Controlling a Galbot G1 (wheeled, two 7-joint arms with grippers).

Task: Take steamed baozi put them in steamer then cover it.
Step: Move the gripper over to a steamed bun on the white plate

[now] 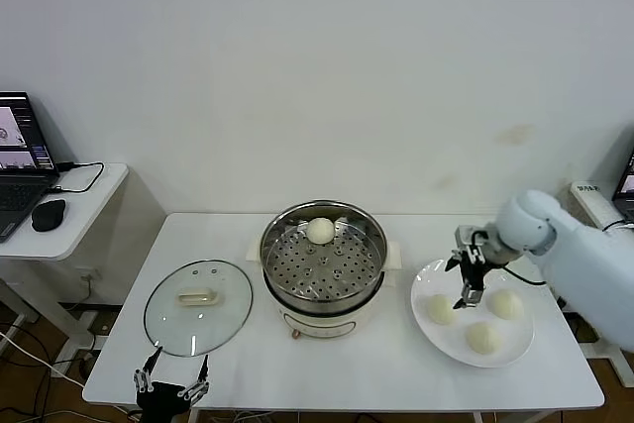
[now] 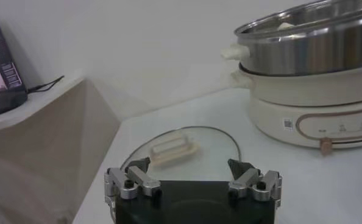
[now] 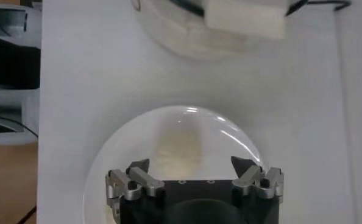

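One baozi (image 1: 320, 231) sits in the steamer (image 1: 323, 266); three wait lower right under the released right claw (image 1: 469, 279); cover (image 1: 198, 306) off.

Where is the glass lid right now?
In the head view, the glass lid lies flat on the white table, on the robot's left, beside the steamer and just beyond the open left gripper.
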